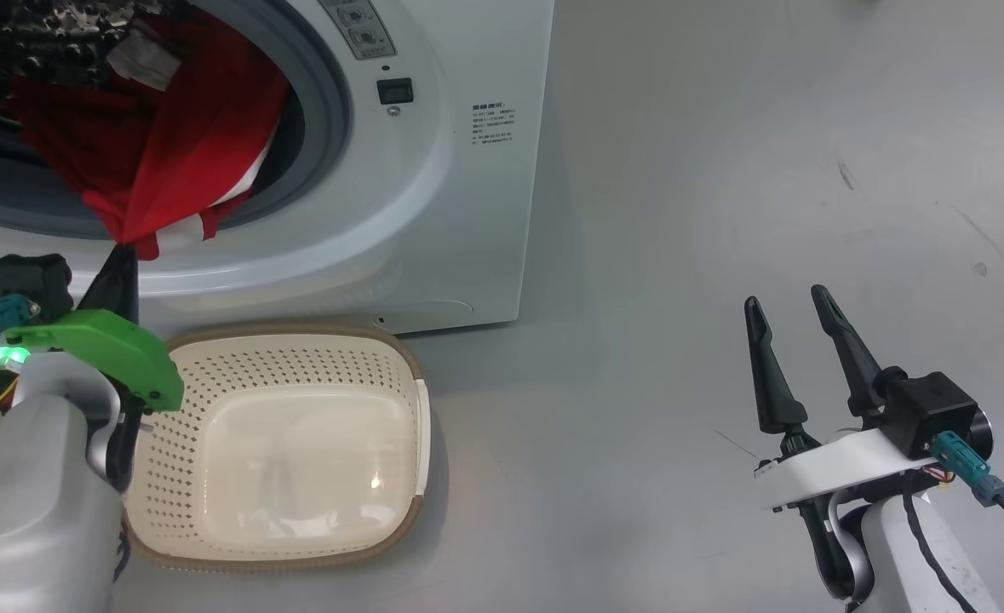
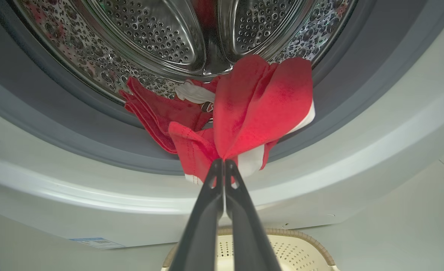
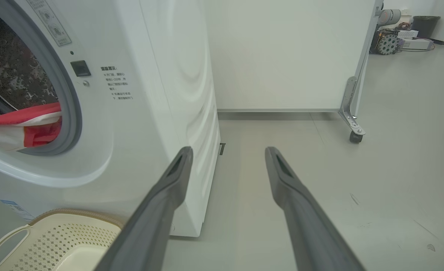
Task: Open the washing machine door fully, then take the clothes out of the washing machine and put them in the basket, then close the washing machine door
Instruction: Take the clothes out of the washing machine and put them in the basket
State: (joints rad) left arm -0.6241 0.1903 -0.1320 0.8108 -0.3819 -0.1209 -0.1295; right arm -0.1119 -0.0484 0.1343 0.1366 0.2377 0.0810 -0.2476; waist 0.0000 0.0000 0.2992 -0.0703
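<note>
Pinching the clothes (image 2: 259, 109) at six o'clock of the washing machine (image 2: 357, 158) opening, the left gripper (image 2: 223, 162) clamps them for dragging into the basket (image 1: 297, 460) set below; right gripper (image 1: 785, 298) idles wide, four o'clock

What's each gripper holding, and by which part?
Left gripper pinches the clothes by a bunched fold at their lower edge; right gripper open, empty.

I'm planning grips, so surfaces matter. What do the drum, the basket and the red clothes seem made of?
Drum: bright metal, probably stainless steel; it mirrors red and has punched holes. Basket: cream plastic, smooth and glossy, with a glint on its floor; the brown rim looks woven, perhaps moulded. Clothes: soft matt fabric, folding and draping.
</note>
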